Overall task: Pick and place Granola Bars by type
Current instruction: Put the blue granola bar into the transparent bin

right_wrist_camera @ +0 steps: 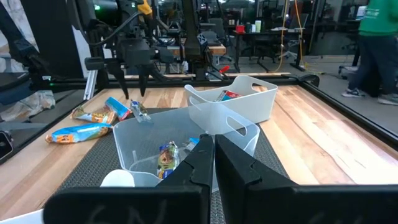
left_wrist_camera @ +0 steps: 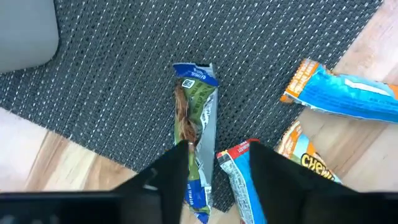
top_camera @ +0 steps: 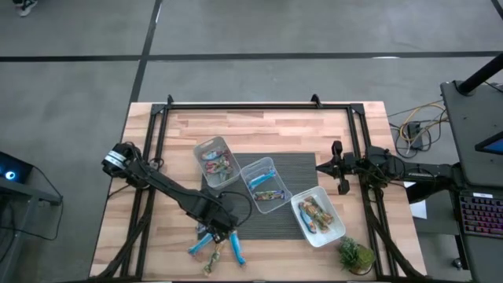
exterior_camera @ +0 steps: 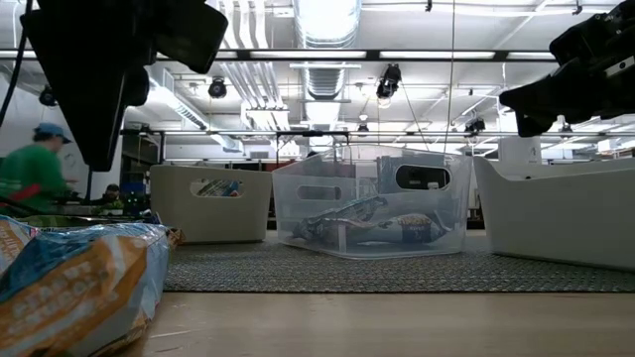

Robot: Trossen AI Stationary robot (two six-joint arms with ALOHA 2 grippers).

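Picking step: left gripper (left_wrist_camera: 214, 171), jaws apart, hovers over a green-and-silver granola bar (left_wrist_camera: 198, 118) at the mat's (top_camera: 302, 169) near edge; next, lower, close and lift. Right gripper (right_wrist_camera: 213, 163) waits, shut.

Past our right end effector (right_wrist_camera: 213, 163), its fingers pressed together, we see clear tubs (right_wrist_camera: 180, 146) holding wrapped granola bars (right_wrist_camera: 166, 155), more bars (right_wrist_camera: 93, 123) loose on the wooden surface (right_wrist_camera: 323, 134), the left end effector (right_wrist_camera: 132, 79) hanging above them, and a person in green (right_wrist_camera: 380, 43) beyond.
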